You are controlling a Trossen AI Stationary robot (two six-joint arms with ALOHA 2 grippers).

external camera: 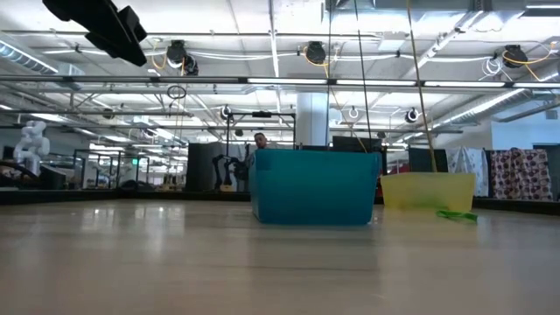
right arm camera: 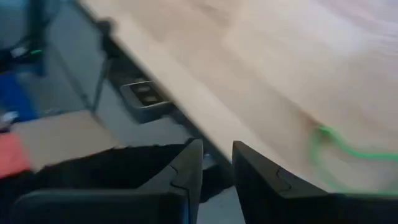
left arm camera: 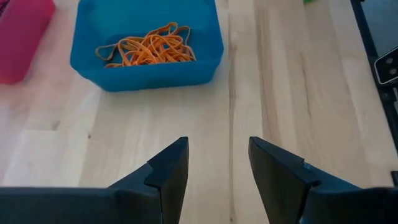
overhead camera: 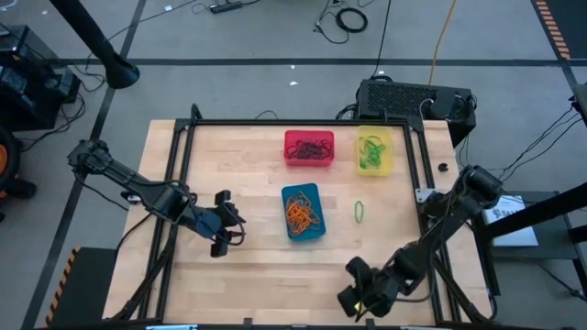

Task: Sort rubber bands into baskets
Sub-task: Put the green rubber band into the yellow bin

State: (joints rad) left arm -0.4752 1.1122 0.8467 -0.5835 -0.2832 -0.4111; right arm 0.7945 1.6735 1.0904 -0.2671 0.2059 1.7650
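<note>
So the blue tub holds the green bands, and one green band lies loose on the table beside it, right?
Not quite. The high view shows the blue tub holding orange bands; the green ones sit in the yellow tub. One green band does lie loose beside the blue tub.

Three baskets stand upright on the desk. The red basket (overhead camera: 309, 148) holds a tangle of dark bands (overhead camera: 309, 147); the yellow basket (overhead camera: 375, 152), just beside it, holds green bands (overhead camera: 371, 152). The blue basket (overhead camera: 304, 212), nearer the front, holds a heap of orange bands (left arm camera: 149, 48). One green loop (overhead camera: 359, 211) lies flat on bare wood beside the blue basket.
</note>
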